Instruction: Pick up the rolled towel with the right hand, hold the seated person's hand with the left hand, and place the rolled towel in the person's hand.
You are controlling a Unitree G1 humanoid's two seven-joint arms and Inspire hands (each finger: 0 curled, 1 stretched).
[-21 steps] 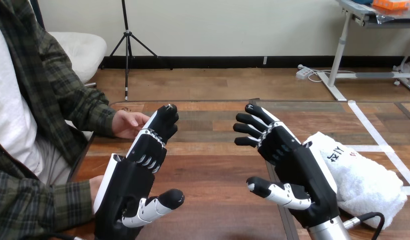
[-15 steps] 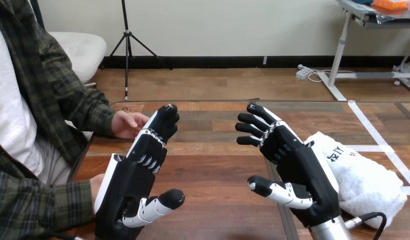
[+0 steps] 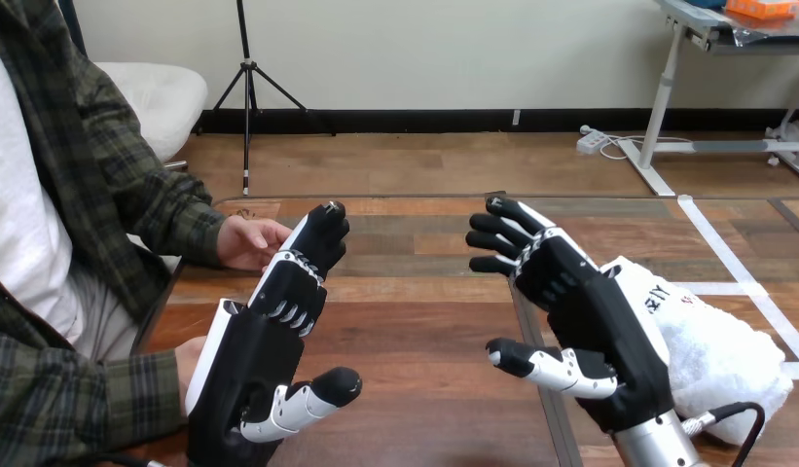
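Note:
A white rolled towel (image 3: 711, 350) lies on the wooden table (image 3: 424, 321) at the right. My right hand (image 3: 590, 321) hovers just left of it, palm facing inward, fingers straight and thumb spread, holding nothing; it hides the towel's left side. On the left, my left hand (image 3: 259, 350) is raised with straight fingers and holds nothing. Just left of its fingers the person's hand (image 3: 247, 240) rests at the table's left edge, apart from my hand. Another hand of the person (image 3: 187, 358) shows behind my left palm, mostly hidden.
The person's plaid sleeve (image 3: 132, 195) reaches over the table's left edge. White tape strips (image 3: 741, 268) run across the table's right part. Bare wood lies between my two hands.
My right hand has shifted slightly to the right, closer over the towel. The left hand and the person's hands have stayed in place.

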